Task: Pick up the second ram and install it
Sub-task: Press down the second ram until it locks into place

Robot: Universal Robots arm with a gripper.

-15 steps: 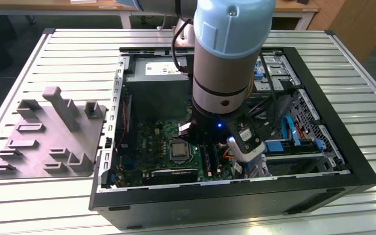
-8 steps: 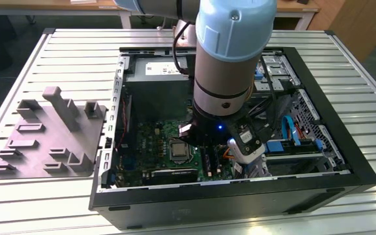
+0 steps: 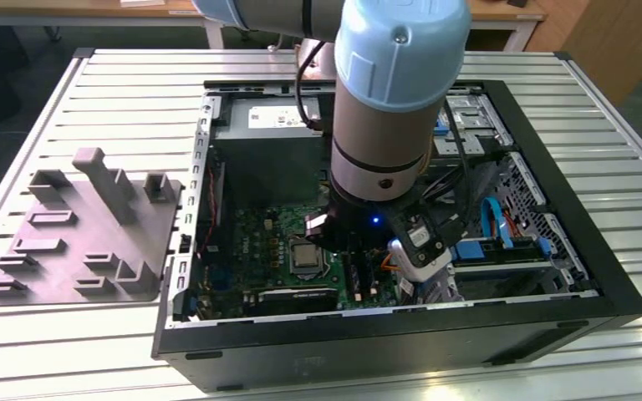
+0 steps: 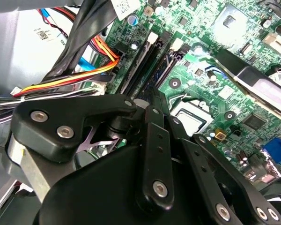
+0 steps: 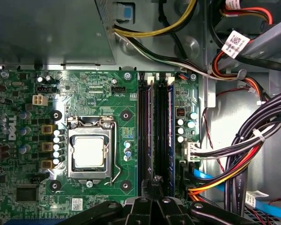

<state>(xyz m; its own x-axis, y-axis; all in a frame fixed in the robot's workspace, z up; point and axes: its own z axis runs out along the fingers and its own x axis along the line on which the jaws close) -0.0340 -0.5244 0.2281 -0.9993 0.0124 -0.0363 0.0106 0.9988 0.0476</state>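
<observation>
Black gripper point(image 5: 155, 206) linkage at the frame's bottom sits directly over your second ram point(image 5: 170, 136), which runs lengthwise up-frame in its slot; the jaws are shut, holding nothing.

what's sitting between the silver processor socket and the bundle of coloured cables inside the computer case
In the first wrist view, the upright memory slots run between the processor socket and the cable bundle, with dark memory sticks seated in them and a row of small capacitors beside them.

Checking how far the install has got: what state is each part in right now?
second ram: standing in a motherboard slot beside the processor socket.
gripper: low inside the case, over the slots' end.
processor socket: closed, silver plate showing.
grey tray: on the table, posts bare.
</observation>
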